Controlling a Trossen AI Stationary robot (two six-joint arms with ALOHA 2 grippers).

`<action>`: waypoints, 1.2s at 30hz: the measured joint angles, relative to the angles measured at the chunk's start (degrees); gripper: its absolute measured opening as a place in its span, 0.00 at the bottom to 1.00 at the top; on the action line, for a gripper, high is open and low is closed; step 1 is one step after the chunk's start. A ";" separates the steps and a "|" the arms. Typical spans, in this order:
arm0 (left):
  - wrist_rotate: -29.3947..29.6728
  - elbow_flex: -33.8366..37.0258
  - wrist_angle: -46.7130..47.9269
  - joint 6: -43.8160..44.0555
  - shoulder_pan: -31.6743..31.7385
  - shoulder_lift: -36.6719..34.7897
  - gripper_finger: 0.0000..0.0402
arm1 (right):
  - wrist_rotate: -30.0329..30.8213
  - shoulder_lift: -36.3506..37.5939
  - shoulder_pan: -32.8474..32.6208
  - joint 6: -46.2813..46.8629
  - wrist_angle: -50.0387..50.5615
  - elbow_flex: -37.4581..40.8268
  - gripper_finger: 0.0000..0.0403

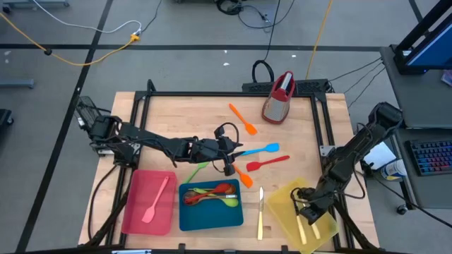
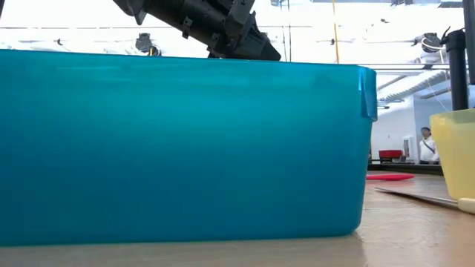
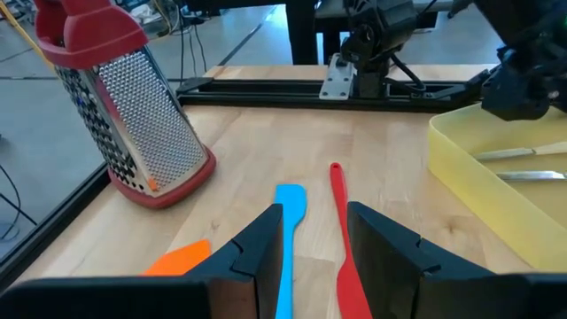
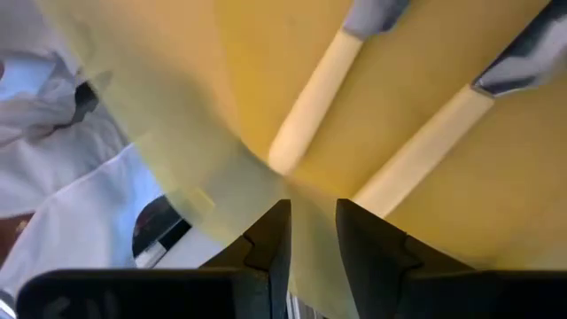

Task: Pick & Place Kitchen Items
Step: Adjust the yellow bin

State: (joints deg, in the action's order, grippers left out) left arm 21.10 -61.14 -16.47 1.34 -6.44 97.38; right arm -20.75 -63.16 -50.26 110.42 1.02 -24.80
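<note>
Nearest the low camera: blue tray [image 2: 178, 148], its wall filling most of that view, with the left arm just above its far rim. Seen from above, green and red spoons [image 1: 212, 194] inside it.

Left gripper [image 3: 314, 235]: fingers parted, nothing between them, poised well above the table centre. Directly ahead of it, side by side and near but not touching: blue spatula [image 3: 288, 244], handle running in between the fingers, and red spatula [image 3: 341, 226] just beside the far finger. Orange spatula [image 3: 177, 259] at the other side, only its blade in view. Grater [image 3: 124, 106] well beyond, upright.

Step in hand, by judgement: pick of the blue spatula. For a clean grasp: centre the fingers across the slim handle, descend until the tips reach the wood, close only on blue; keep the outer finger clear of the red neighbour. Thin, flat handle, so likely to slip or pivot if pinched off-centre.

Right gripper [image 4: 310, 226]: fingers narrowly apart, empty, hovering over the yellow tray [image 1: 282, 208] at the table's front right. Two cream knives [image 4: 314, 93] on the tray floor just past the fingertips.

Elsewhere: pink spatula [image 1: 157, 200] in the red tray [image 1: 138, 222]; one further knife [image 1: 260, 212] on bare wood between blue and yellow trays; second orange spatula [image 1: 243, 118] near the grater.
</note>
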 joint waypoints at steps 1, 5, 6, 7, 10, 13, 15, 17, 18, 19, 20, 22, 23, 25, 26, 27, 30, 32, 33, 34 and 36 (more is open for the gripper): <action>-0.02 0.00 0.02 0.00 -0.09 0.00 0.33 | 0.06 0.41 0.00 -0.63 0.00 0.00 0.22; -0.14 0.00 0.02 -0.06 -0.55 0.00 0.33 | 3.72 2.17 0.04 -2.48 0.08 0.00 0.22; -0.26 0.00 0.01 -0.07 -0.70 0.00 0.33 | 5.32 2.80 0.04 -3.16 0.09 0.00 0.22; -0.26 0.00 0.00 -0.07 -0.83 0.00 0.33 | 6.74 3.42 0.04 -3.96 0.05 0.00 0.22; -0.26 0.00 0.00 -0.07 -1.27 0.00 0.33 | 11.05 5.40 0.04 -6.77 0.07 0.00 0.22; -0.26 0.00 -0.02 -0.04 -1.84 0.00 0.33 | 15.23 7.39 0.07 -10.23 0.04 -0.02 0.22; -0.26 0.00 -0.02 -0.03 -2.26 0.00 0.33 | 17.69 8.56 0.07 -12.21 0.00 -0.02 0.22; -0.26 0.00 -0.03 0.25 -2.71 0.00 0.33 | 19.78 9.59 0.07 -14.42 -0.01 -0.02 0.22; -0.26 0.00 -0.07 0.32 -2.95 0.00 0.33 | 20.90 10.03 0.07 -15.41 -0.10 -0.02 0.22; -0.26 0.00 -0.07 0.32 -3.20 0.00 0.33 | 21.80 10.44 0.07 -16.45 -0.16 -0.02 0.22; -0.26 0.00 -0.07 0.26 -3.53 0.00 0.33 | 22.86 10.82 0.07 -17.79 -0.26 -0.02 0.22; -0.26 0.00 -0.07 -0.30 -4.15 0.00 0.33 | 25.15 11.49 0.17 -20.60 -0.71 -0.02 0.22; -0.26 0.00 -0.07 -0.82 -4.43 0.00 0.33 | 26.03 11.78 0.45 -22.78 -1.45 -0.02 0.22; -0.26 0.00 -0.09 -1.91 -5.00 0.00 0.33 | 28.06 12.08 1.26 -28.95 -4.70 -0.02 0.22; -0.26 0.00 -0.09 -2.63 -5.24 0.00 0.33 | 28.61 12.15 1.81 -32.33 -7.11 -0.02 0.22; -0.26 0.00 -0.09 -3.19 -5.40 0.00 0.33 | 29.25 12.15 2.34 -35.85 -9.90 -0.02 0.22; -0.84 0.00 -0.09 -4.31 -6.04 0.00 0.33 | 30.08 12.15 4.28 -45.68 -18.69 -0.07 0.22; -3.30 0.00 -0.09 -4.62 -6.20 0.00 0.33 | 30.20 12.15 5.76 -51.52 -23.51 -0.09 0.22; -4.97 0.00 -0.09 -4.80 -6.28 0.00 0.33 | 30.49 12.15 6.50 -53.92 -25.34 -0.10 0.22; -6.46 0.00 -0.09 -5.12 -6.37 0.00 0.33 | 31.40 12.16 7.15 -55.71 -26.51 -0.11 0.22; -8.01 0.00 -0.09 -5.55 -6.45 0.00 0.33 | 33.18 12.17 8.65 -57.65 -27.04 -0.11 0.22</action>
State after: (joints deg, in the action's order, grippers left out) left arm 13.10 -61.14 -16.56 -4.20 -12.88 97.38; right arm 12.43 -50.98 -41.61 52.77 -26.02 -24.91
